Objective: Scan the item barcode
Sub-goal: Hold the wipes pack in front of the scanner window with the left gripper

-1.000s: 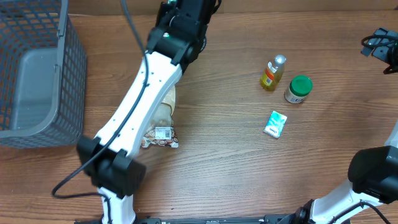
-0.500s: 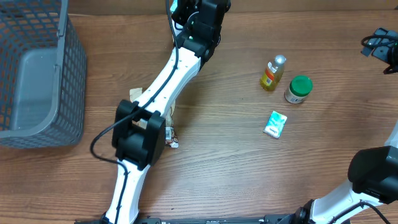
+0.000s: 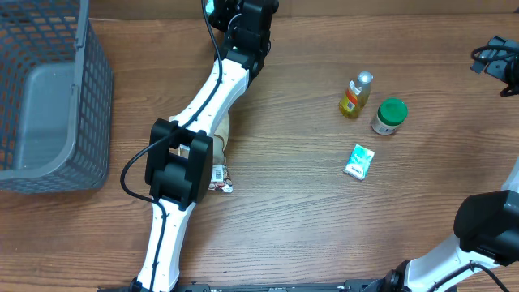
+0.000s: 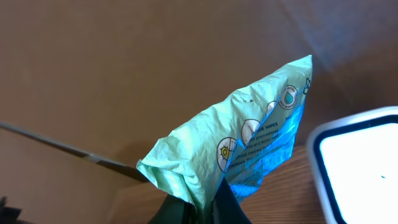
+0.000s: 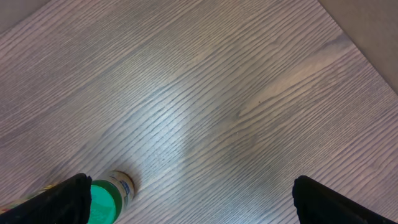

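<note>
A yellow bottle [image 3: 355, 95] sits just beside a green-lidded jar [image 3: 389, 116].

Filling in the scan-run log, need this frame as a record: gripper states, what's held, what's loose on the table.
left gripper: shut on green wipes packet, near the far edge of the table
right gripper: open, empty, held high at the right edge
loose items: yellow bottle, green-lid jar, mint-green packet, snack pouch partly under left arm
basket: grey mesh, left side
barcode: none visible on the packet face shown
</note>
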